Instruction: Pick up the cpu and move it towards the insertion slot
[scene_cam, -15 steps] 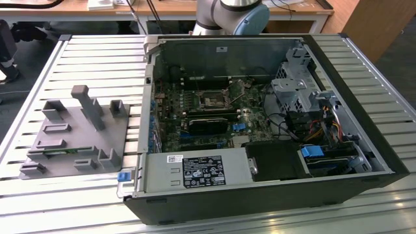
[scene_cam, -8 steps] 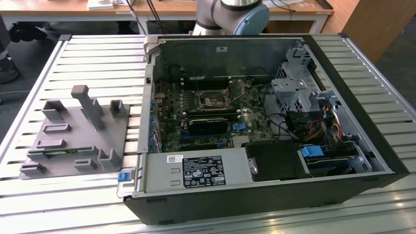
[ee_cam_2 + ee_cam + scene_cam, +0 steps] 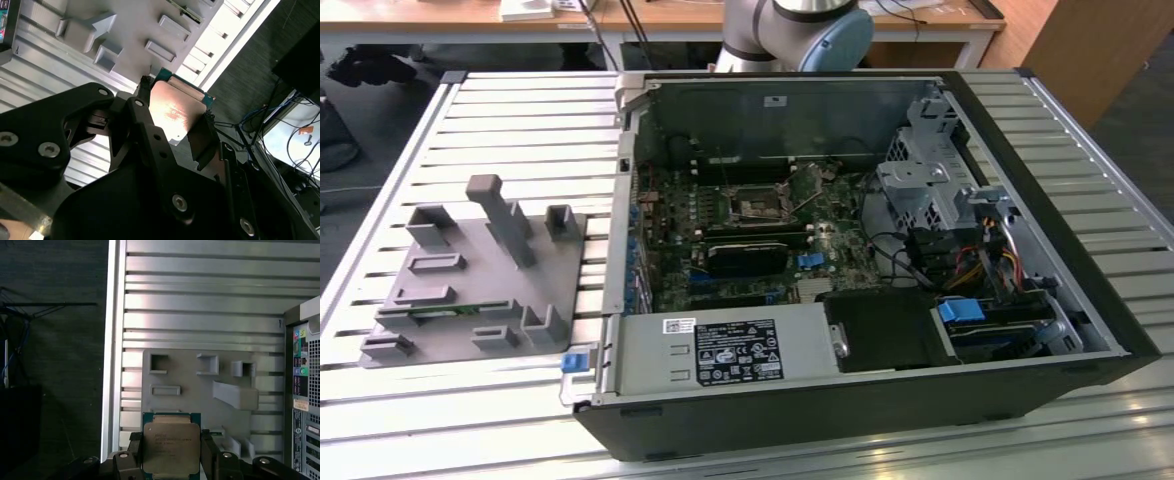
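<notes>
One chip clamped in the gripper over the grey fixture plate

The cpu (image 3: 170,447), a small flat square with a silvery metal face and a green rim, sits between the two black fingers (image 3: 207,450) of the gripper (image 3: 171,452). The fingers are closed in to the chip's width and press on two opposite edges, so the chip is firmly held. In the second wrist view its metal face catches a warm, pinkish reflection.

Both wrist views show the chip held up in the air, with the grey plastic fixture plate (image 3: 195,400) beyond it. The plate carries several raised blocks, small rectangular recesses and one tall upright post.

The plate lies on a table (image 3: 520,130) made of pale aluminium slats with dark grooves running between them. In the exterior view the plate is towards the exterior view's left, and an open black computer case (image 3: 1107,300) lies on its side just beside it, towards the exterior view's right.

Inside the case is a green motherboard, and near its middle is the insertion slot (image 3: 758,207), a small square socket with a dark centre and a shiny metal frame. It is well apart from the fixture plate.

Behind the case stands the grey and blue base of the robot arm (image 3: 801,30). Wooden desks (image 3: 667,15) line the back of the room. Past the table's edge lies dark floor (image 3: 55,365) with loose cables (image 3: 295,130).
</notes>
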Action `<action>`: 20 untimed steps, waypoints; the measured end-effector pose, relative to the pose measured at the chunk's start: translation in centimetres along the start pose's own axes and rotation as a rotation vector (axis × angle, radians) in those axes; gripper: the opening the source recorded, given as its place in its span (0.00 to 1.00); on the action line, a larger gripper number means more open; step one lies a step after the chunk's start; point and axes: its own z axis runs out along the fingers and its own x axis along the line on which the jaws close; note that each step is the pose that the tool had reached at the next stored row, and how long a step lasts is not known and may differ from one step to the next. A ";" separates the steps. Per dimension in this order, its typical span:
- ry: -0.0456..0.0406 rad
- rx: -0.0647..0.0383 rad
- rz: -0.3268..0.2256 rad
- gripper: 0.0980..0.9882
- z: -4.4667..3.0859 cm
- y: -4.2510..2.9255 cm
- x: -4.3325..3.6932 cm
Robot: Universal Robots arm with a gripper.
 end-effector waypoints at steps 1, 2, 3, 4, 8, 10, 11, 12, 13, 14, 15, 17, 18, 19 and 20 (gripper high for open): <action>-0.0001 0.000 0.000 0.50 -0.23 0.01 0.00; 0.0001 0.000 0.000 0.50 -0.42 0.02 -0.01; 0.0000 0.000 0.000 0.50 -0.55 0.03 -0.04; 0.0000 0.000 0.000 0.50 -0.60 0.03 -0.09; 0.0028 0.000 0.000 0.50 -0.64 0.02 -0.95; 0.0054 0.000 0.000 0.50 -0.63 0.01 -1.60; 0.0070 0.000 0.000 0.50 -0.63 0.01 -1.93; 0.0085 0.000 0.000 0.50 -0.63 0.00 -2.22; 0.0098 0.000 0.000 0.50 -0.64 0.00 -2.47; 0.0111 0.000 0.000 0.50 -0.63 0.00 -2.72; 0.0125 0.000 0.000 0.50 -0.64 0.00 -2.96; 0.0153 0.000 0.001 0.50 -0.64 -0.01 -3.40; 0.0165 0.000 0.001 0.50 -0.64 -0.01 -3.59; 0.0176 0.000 0.001 0.50 -0.64 -0.01 -3.77; 0.0186 0.000 0.001 0.50 -0.64 -0.02 -3.95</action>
